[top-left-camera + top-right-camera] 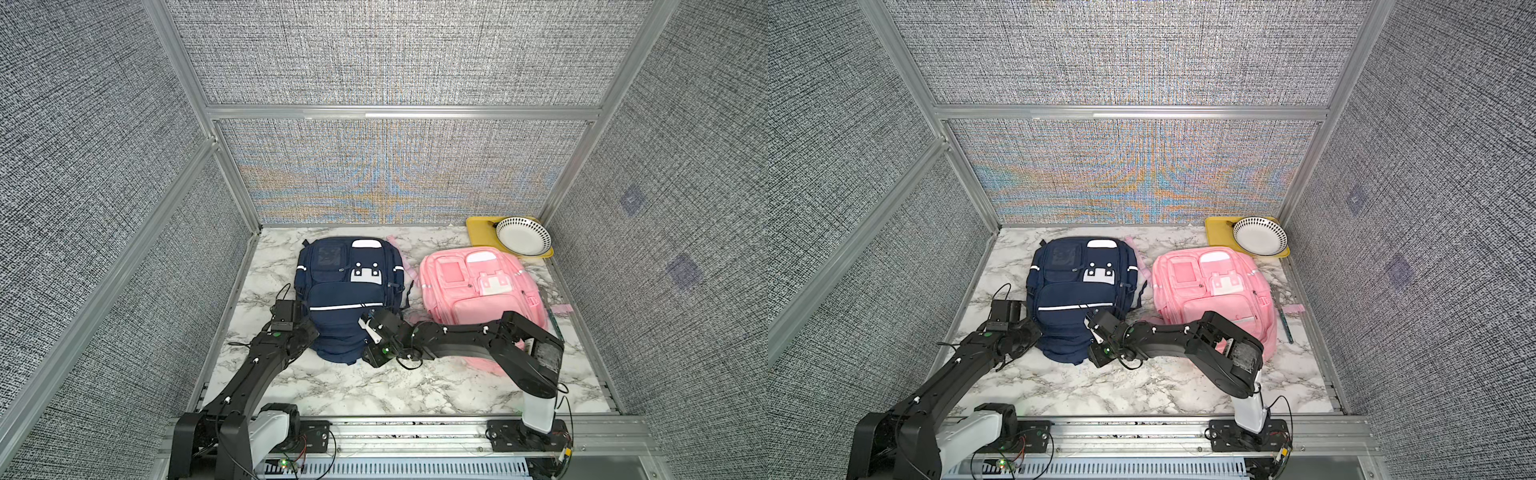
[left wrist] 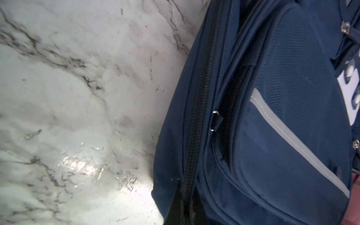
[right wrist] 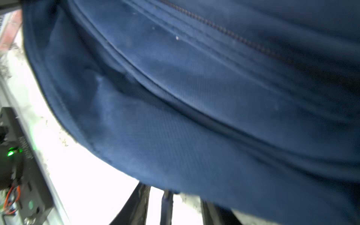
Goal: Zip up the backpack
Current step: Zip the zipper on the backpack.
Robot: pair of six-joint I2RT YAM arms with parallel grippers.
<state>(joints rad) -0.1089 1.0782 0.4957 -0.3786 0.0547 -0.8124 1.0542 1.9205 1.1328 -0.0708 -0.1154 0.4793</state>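
The navy backpack (image 1: 349, 291) (image 1: 1075, 291) lies flat on the marble table in both top views. My left gripper (image 1: 309, 323) (image 2: 183, 194) presses against its lower left side. It is shut on the fabric where the black side zipper (image 2: 200, 93) runs into the fingers. My right gripper (image 1: 364, 323) (image 3: 173, 196) is at the bag's lower right corner. Its fingers (image 3: 138, 202) stand apart under the bag's blue edge, and a thin dark strip (image 3: 166, 206) shows in the gap. Another closed zipper line (image 3: 233, 37) crosses the fabric above.
A pink backpack (image 1: 478, 291) lies to the right, partly under my right arm. A yellow tray (image 1: 482, 232) with a spotted bowl (image 1: 523, 236) sits in the back right corner. Grey walls enclose the table (image 1: 374, 386) on three sides.
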